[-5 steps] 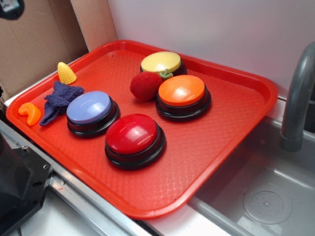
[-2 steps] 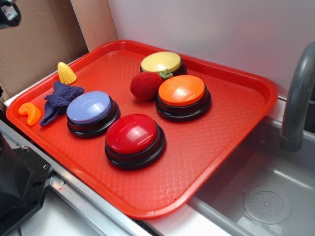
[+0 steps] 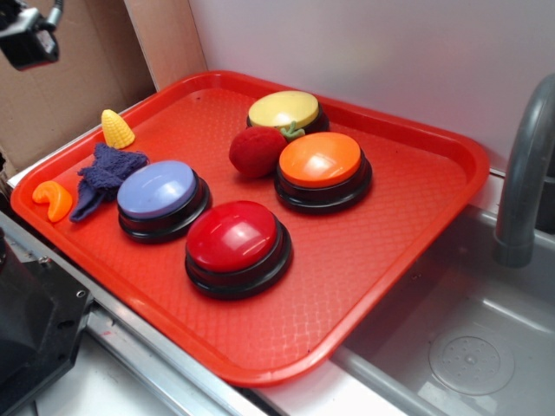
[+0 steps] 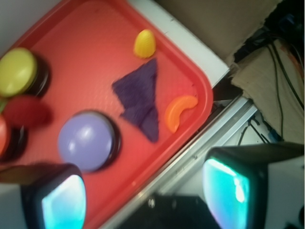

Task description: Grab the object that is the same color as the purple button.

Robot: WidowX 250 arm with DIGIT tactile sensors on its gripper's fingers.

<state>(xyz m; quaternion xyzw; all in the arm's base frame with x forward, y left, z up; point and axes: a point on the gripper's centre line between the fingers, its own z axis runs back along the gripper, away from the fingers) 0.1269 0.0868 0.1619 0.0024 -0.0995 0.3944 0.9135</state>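
Red plastic tray (image 3: 408, 286) beside a grey sink: your gripper (image 4: 145, 191), jaws spread and empty, hangs high over the near-left rim. You find the dark purple fuzzy knit rag (image 4: 138, 98) ahead of the jaws, between lavender dome button (image 4: 86, 140) and orange curved toy (image 4: 178, 111), its long axis running toward the yellow toy corn (image 4: 144, 43). No writing reads.

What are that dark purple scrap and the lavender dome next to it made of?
The purple rag looks like soft knit fabric: a matte, fuzzy surface and a limp, crumpled outline. The purple button seems to be hard plastic, since its smooth dome catches a light sheen, and it sits on a black base, probably plastic too.
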